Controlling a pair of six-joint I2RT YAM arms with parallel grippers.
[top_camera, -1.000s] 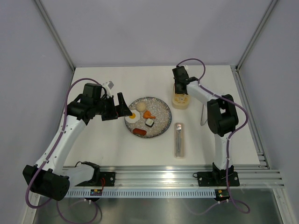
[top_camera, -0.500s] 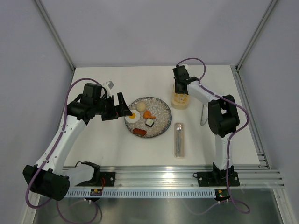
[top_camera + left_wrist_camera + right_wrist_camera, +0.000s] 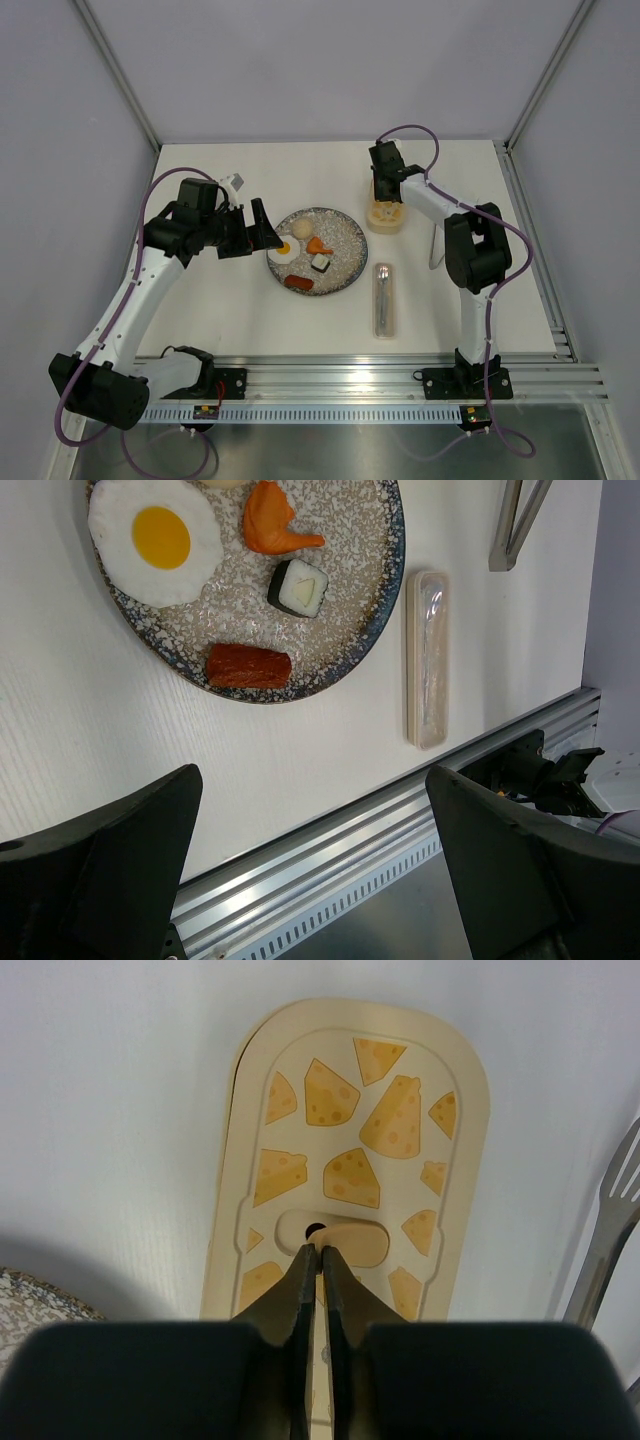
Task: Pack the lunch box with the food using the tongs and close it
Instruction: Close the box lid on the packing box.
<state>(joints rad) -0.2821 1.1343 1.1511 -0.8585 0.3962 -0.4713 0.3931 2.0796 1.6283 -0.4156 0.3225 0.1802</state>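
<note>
Lunch box (image 3: 386,217), far right, is lidded, so the right gripper (image 3: 320,1252) sets nearly closed tips on its lid tab (image 3: 355,1241), grip uncertain; the left gripper (image 3: 310,810) hangs wide open, empty.

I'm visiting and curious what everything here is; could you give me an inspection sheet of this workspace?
Surface: white table, no spills seen.
Job's things: lunch box with cheese-patterned lid on; fried egg, orange piece, sushi roll, sausage on the speckled plate; tongs lying right of the box.
Clutter: clear cutlery case beside the plate.
Grippers: left gripper beside the plate, fingers wide open, empty; right gripper over the lid, fingers nearly together at its centre handle.
Cables: purple cables loop along both arms.
Surroundings: pale walls, metal rail at the near edge.
</note>
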